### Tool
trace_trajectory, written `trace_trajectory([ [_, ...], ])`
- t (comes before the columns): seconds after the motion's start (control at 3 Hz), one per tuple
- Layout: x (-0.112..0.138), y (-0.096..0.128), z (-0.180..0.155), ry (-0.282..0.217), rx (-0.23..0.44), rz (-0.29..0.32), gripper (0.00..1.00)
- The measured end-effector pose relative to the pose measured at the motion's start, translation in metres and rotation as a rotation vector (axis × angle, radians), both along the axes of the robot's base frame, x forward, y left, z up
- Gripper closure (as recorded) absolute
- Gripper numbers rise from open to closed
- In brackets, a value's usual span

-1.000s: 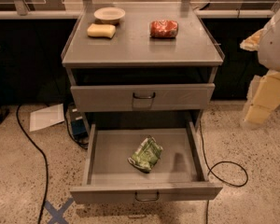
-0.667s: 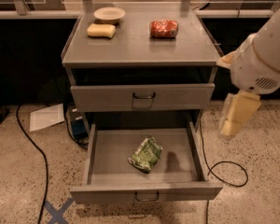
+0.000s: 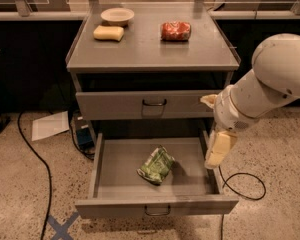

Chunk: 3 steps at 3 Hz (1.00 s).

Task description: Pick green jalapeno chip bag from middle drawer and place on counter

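Handling, as judged: small glossy green-and-white foil chip bag (image 3: pixel 156 165), probably very light, soft and crushable, slick on the foil. Apt to slide or buckle under a pinch; contents fragile. Best taken from above, across the narrow width near the puffed middle, with gentle closing force. No concern over weight. Some risk of skating along the smooth drawer floor if nudged sideways.

Appearance: crumpled and lying skewed, long axis running lower left to upper right. Green with white patches, highlights along the creases. Print not legible.

Location: inside the wide shallow grey metal middle drawer (image 3: pixel 115 206), pulled open. Roughly centred on the floor, a little toward the front panel, apart from all walls. Nothing else seen in the drawer.

Cream-coloured two-finger gripper (image 3: pixel 217 154): hanging downward at the drawer's right wall, to the right of the bag and apart from it. Open. Not holding the bag.

Destination: flat matte grey metal counter (image 3: pixel 150 51) above. Red can, yellow sponge block (image 3: pixel 109 32) and shallow pale bowl (image 3: pixel 117 16) toward its back; front part judged roomy enough for the set-down.
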State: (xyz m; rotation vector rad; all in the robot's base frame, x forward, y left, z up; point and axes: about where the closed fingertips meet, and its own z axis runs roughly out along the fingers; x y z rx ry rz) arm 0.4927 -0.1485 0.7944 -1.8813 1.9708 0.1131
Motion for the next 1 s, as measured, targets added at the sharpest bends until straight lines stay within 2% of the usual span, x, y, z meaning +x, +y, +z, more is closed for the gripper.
trace_trajectory([
  [0.33,0.000,0.000,0.000,0.000,0.000,0.000,0.00],
  [0.67,0.004,0.006,-0.021,0.015,0.025,-0.001,0.00],
  [1.0,0.025,0.034,-0.066,0.021,0.057,0.034,0.00],
])
